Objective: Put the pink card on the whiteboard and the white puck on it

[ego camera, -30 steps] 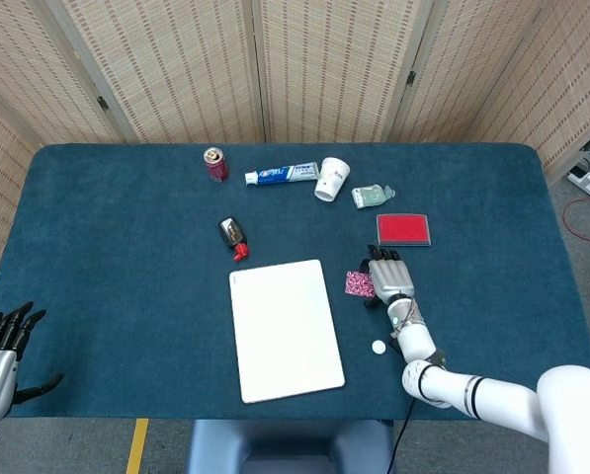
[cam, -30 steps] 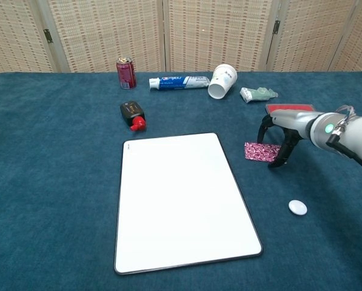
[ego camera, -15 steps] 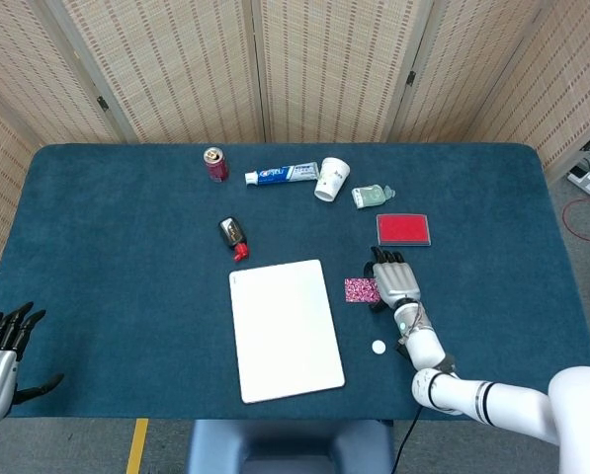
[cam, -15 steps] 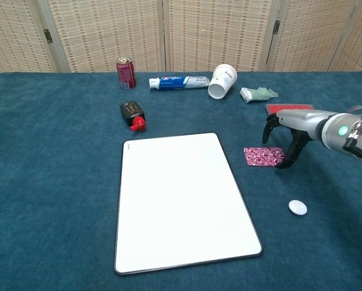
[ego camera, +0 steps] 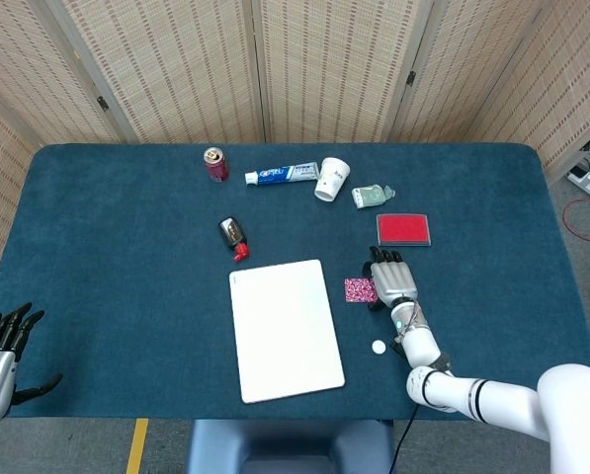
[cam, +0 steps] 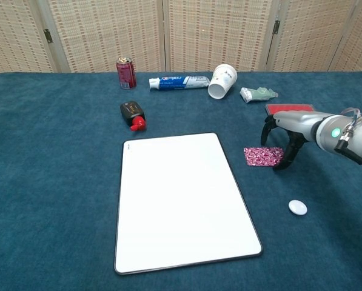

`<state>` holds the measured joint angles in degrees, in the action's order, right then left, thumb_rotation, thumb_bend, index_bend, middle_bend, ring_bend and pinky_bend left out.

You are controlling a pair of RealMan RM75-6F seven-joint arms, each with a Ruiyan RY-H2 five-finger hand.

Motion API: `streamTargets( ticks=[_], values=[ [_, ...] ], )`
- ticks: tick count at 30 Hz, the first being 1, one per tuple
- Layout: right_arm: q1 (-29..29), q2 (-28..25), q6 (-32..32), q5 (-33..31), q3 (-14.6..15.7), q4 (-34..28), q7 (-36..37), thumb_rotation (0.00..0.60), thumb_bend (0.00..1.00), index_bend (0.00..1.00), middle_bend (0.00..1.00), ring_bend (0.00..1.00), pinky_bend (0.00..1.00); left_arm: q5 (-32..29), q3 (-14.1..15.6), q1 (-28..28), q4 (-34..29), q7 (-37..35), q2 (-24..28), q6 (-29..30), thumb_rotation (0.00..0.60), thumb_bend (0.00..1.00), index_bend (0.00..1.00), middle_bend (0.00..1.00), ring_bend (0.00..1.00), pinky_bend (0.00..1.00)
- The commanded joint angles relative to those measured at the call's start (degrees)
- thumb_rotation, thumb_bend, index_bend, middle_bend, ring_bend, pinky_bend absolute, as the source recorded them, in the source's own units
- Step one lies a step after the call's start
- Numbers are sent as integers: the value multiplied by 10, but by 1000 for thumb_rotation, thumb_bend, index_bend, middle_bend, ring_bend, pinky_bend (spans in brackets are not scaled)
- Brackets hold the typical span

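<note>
— Woven screens back the dark blue cloth table (ego camera: 107, 237). Where do we find the patterned pink card (cam: 263, 156)?

— We see it flat on the cloth, just right of the white rectangular whiteboard (cam: 181, 200). Our right hand (cam: 288, 134) arches over its right edge, fingers (cam: 291, 150) apart, tips down; whether they touch it we cannot tell.

— And the small round white puck (cam: 298, 207)?

— Nearer us, apart from both. Our left hand (ego camera: 0, 348) hangs spread above the table's near left corner.

head view way up high looking down at the whole table (ego camera: 97, 247), chest view low and closer, facing 12 o'clock, both share the whiteboard (ego camera: 285, 329)
</note>
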<state>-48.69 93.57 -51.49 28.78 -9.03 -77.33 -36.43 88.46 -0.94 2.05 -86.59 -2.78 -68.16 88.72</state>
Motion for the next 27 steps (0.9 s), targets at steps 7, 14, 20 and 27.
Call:
streamTargets(
  ticks=[7, 14, 20, 27],
  values=[
    [1, 3, -3, 2, 3, 2, 2, 600, 238, 343, 57, 0, 0, -1, 0, -1, 2, -2, -1, 0, 600, 141, 135, 74, 109, 0],
    [3, 5, -8, 3, 4, 2, 2, 600, 238, 411, 72, 0, 0, 0, 1, -1, 5, -4, -2, -1, 600, 141, 135, 74, 109, 0],
    [6, 0, -13, 8, 3, -6, 7, 600, 238, 421, 78, 0, 0, 0, 1, -1, 7, -7, -3, 0, 600, 141, 135, 74, 109, 0],
    [13, -29, -33, 38, -1, -58, 16, 600, 238, 421, 79, 0, 0, 3, 2, -1, 6, -8, -3, 1, 600, 141, 134, 74, 109, 0]
  ],
)
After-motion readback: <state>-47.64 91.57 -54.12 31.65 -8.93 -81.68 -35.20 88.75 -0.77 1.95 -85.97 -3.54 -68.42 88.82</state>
